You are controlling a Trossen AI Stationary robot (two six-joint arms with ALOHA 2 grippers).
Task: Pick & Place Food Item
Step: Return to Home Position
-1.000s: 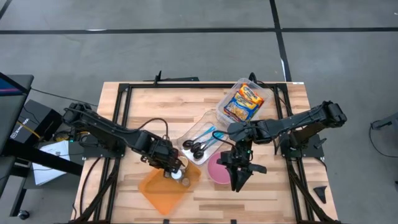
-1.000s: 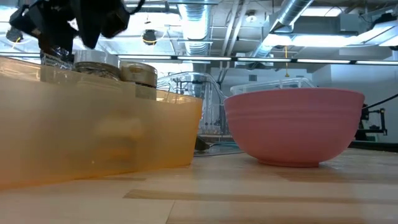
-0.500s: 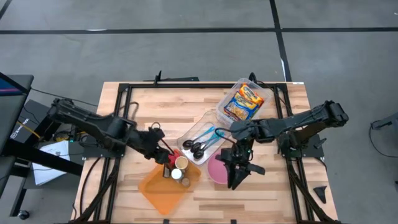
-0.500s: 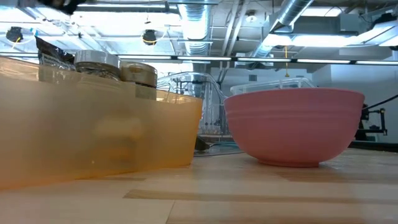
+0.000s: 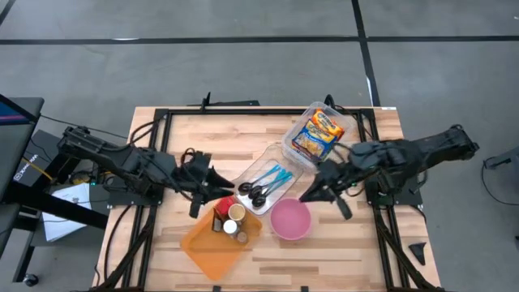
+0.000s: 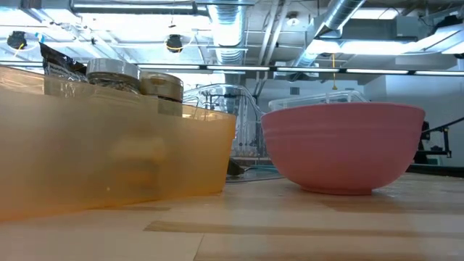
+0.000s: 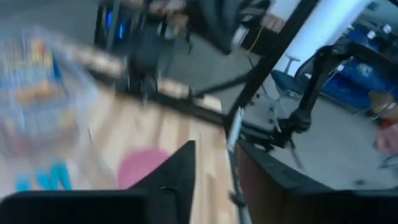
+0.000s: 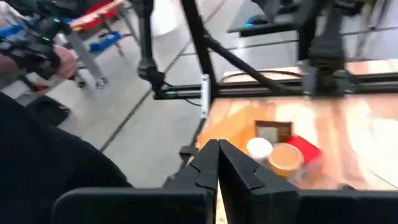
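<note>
Inside transparent container (image 5: 347,122), noodle pack (image 5: 316,132) diagonal

No text is legible anywhere (the print on the noodle pack (image 5: 316,134) is too small).

Table (image 5: 195,138) — bin (image 5: 209,246), bowl (image 5: 290,220), clear containers (image 5: 289,146)

Narrow gap between orange bin (image 5: 212,243) and pink bowl (image 5: 290,220)
</note>
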